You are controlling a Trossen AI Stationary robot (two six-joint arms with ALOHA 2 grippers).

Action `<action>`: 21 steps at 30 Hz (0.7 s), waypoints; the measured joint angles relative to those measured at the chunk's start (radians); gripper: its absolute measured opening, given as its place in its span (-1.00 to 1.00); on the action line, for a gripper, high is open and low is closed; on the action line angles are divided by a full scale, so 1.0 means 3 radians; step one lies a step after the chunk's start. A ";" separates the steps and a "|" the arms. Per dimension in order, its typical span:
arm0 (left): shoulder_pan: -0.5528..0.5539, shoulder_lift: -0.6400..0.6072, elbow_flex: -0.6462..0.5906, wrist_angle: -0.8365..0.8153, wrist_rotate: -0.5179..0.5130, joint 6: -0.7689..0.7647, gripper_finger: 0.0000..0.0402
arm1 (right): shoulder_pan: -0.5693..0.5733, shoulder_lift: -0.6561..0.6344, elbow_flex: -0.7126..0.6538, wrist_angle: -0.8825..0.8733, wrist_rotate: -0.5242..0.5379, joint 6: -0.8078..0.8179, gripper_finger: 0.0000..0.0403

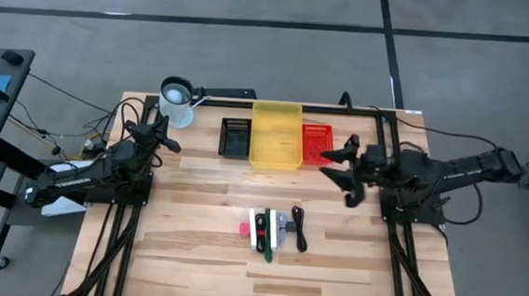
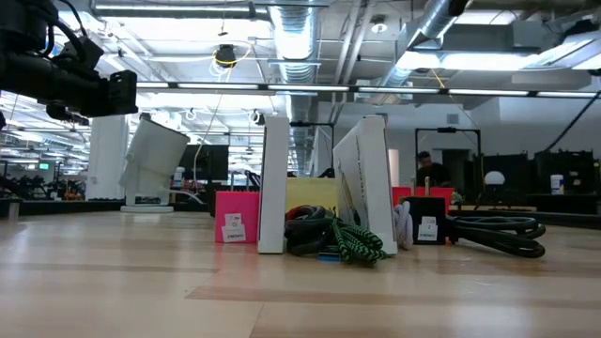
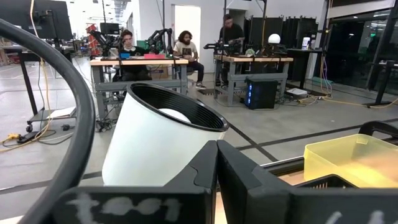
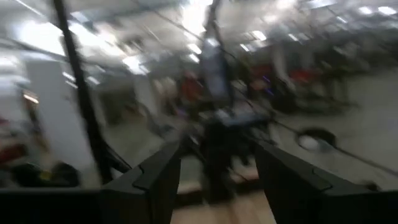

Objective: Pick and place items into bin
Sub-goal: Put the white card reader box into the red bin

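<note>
Black coiled cable [image 1: 300, 230] lies on slatted wooden table [image 1: 192, 255].

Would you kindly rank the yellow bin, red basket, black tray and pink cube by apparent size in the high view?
1. Translucent yellow plastic bin
2. Black tray and red mesh basket, which look alike
3. Tiny pink cube

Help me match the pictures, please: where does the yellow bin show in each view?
High view: yellow bin at the table's far edge, middle, between a black tray and a red basket.
Low view: a yellow strip behind the standing white pieces.
Left wrist view: at the right edge.
Right wrist view: not in it.
Shared landmark: the white lamp.
</note>
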 joint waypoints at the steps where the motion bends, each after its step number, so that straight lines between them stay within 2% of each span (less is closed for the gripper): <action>1: 0.0000 0.0000 0.0000 0.0000 0.0000 0.0000 -1.00 | 0.0030 0.0076 0.0124 -0.0196 0.0159 0.0019 0.00; 4: -0.0001 0.0001 0.0000 -0.0001 -0.0001 0.0000 -1.00 | 0.0096 0.0280 0.0436 -0.0655 0.0544 0.0190 0.00; 7: -0.0001 0.0000 0.0000 0.0000 0.0000 0.0000 -1.00 | 0.0111 0.0438 0.0679 -0.1078 0.0724 0.0491 0.00; 13: -0.0001 0.0000 0.0000 0.0000 0.0001 0.0000 -1.00 | 0.0107 0.0653 0.0944 -0.1842 0.0739 0.1213 0.00; 21: -0.0001 0.0001 0.0000 0.0000 -0.0001 0.0000 -1.00 | 0.0010 0.0780 0.0978 -0.2618 0.0677 0.2429 0.00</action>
